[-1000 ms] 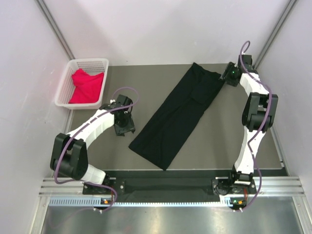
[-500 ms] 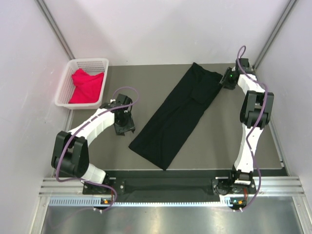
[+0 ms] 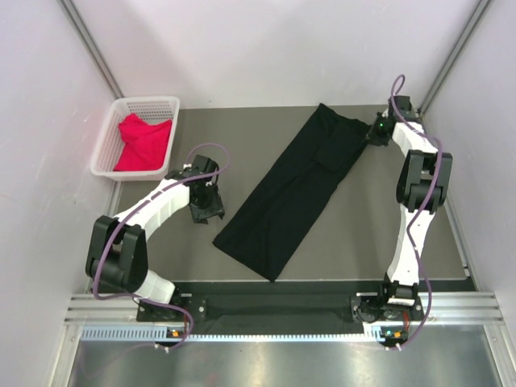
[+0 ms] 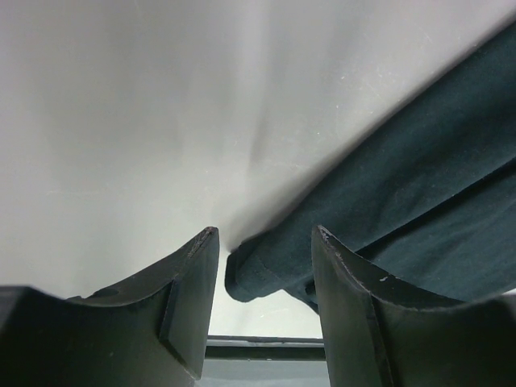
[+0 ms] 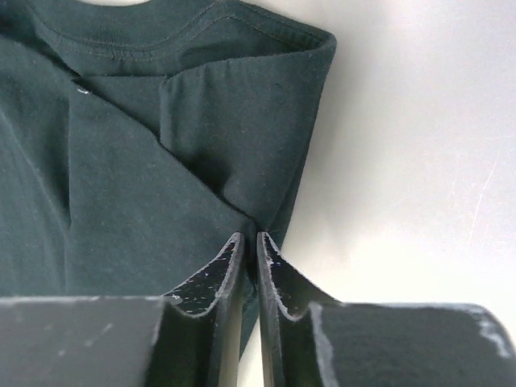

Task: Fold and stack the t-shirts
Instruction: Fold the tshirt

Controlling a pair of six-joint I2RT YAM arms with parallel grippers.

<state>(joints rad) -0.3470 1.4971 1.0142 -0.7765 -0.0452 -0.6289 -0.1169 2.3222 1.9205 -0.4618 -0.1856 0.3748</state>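
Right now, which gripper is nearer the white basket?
Left. The left gripper sits on the near side of the white basket, beside the black t-shirt's lower corner; the right gripper is across the table, pinching that shirt's collar end.

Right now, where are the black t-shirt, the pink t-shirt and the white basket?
black t-shirt (image 3: 290, 193): top view, middle of the long folded strip.
pink t-shirt (image 3: 143, 143): top view, middle of the crumpled heap.
basket (image 3: 149, 102): top view, its far rim.

The black t-shirt (image 5: 121, 161) is cut off by the edges of both wrist views
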